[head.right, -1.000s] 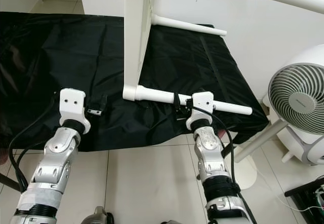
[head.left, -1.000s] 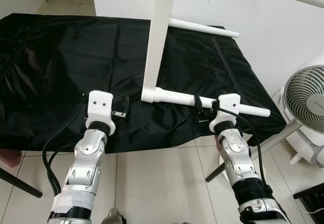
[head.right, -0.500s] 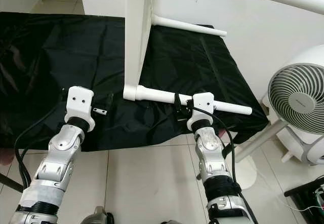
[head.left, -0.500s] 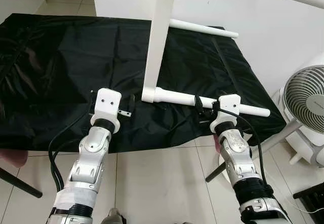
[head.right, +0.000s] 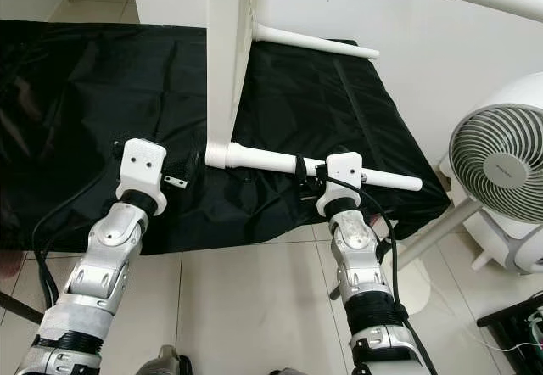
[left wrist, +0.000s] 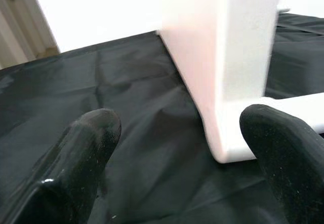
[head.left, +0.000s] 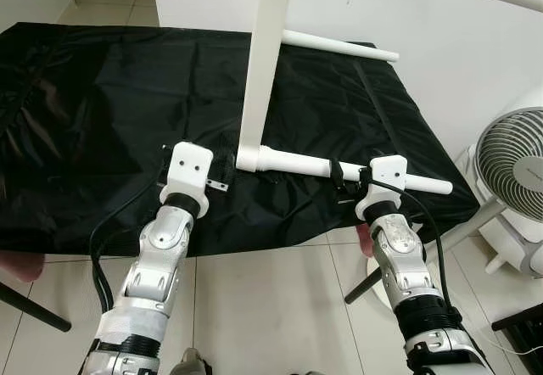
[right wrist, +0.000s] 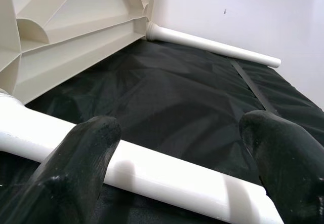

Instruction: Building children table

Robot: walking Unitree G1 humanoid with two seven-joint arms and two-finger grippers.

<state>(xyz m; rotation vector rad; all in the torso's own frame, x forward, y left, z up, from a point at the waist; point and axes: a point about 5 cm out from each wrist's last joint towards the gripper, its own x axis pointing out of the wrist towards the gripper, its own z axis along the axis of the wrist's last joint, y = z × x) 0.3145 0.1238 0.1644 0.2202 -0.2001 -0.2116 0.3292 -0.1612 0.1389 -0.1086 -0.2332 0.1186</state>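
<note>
So the white children's table top (head.left: 265,53) is standing on its edge on a table draped in black cloth (head.left: 93,112), with one white leg (head.left: 339,170) sticking out of its lower corner toward the robot's right, lying just over the cloth near the front edge. A second leg (head.left: 339,47) pokes out the same way further back by the wall.

From the head cameras the right gripper (head.left: 346,187) sits at the near leg about midway along, and the left gripper (head.left: 222,171) is just beside the table top's lower corner. You can't really judge the fingers from up there.

The wrist cams fill that in. Right wrist view: both black fingers (right wrist: 76,168) are spread wide with the leg running across between them, not clamped, and you also get the ribbed underside of the table top (right wrist: 66,26), which the head views hide. Left wrist view: fingers (left wrist: 76,158) are wide apart too, with the corner of the table top (left wrist: 223,72) sitting right by one of them.

Off to the robot's right there's a white fan (head.right: 501,171) on the tiled floor (head.left: 271,307).
</note>
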